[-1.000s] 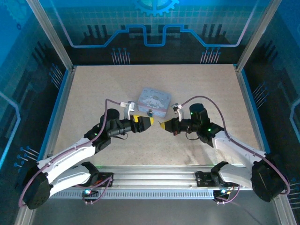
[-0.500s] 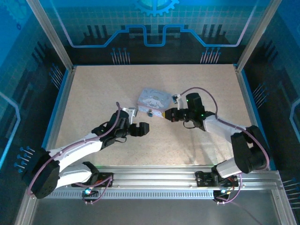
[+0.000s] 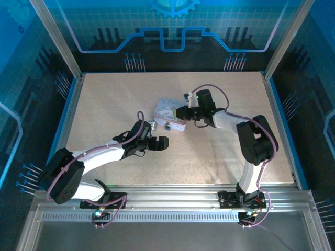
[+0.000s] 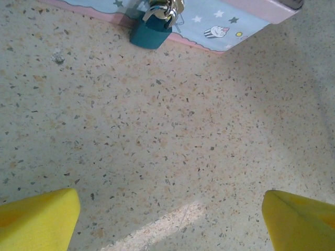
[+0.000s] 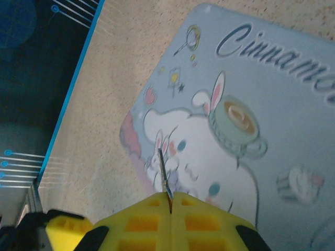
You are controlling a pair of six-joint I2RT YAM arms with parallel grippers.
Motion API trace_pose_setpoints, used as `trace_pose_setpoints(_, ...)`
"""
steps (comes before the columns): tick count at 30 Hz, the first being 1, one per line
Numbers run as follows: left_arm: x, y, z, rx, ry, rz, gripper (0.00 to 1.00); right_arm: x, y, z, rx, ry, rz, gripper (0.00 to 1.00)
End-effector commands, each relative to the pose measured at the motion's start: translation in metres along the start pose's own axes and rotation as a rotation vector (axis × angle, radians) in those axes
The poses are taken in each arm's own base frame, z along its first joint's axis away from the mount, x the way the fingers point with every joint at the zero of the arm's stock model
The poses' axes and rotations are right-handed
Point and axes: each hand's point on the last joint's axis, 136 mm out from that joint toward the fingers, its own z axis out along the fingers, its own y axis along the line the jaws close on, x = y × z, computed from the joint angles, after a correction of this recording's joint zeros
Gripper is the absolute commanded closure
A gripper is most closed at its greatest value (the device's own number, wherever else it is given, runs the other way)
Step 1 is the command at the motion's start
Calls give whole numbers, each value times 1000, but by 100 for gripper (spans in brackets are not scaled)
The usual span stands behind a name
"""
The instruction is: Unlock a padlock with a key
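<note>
Key pinched between closed right fingers, over tin box (cartoon lid). Left fingers spread wide, holding nothing, above tabletop near padlock.

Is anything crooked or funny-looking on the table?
Only the tin box: it sits turned at an angle to the table's edges, under the right gripper holding the key. The padlock on its front looks fine.

The top of the padlock runs off the edge of the left wrist view, and so does the tin box. The lower end of the key is hidden, squeezed between the yellow tips of the right gripper.
</note>
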Motion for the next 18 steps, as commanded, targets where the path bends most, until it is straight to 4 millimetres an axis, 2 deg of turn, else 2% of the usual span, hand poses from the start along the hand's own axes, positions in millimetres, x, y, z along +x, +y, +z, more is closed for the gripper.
trace_pose_setpoints(1,-11,-8,0,31,-5,-5,10,-9,-4,10,16,11,10,95)
trace_pose_setpoints(11,-12,-3,3,27,-1,-15,11,-11,-2,31,-23,42,-4,96)
trace_pose_setpoints(15,-12,-1,3,25,-2,-15,11,0,-9,39,-19,63,8,96)
trace_pose_setpoints(18,-14,0,2,24,-7,-7,11,15,-17,44,-11,91,27,96)
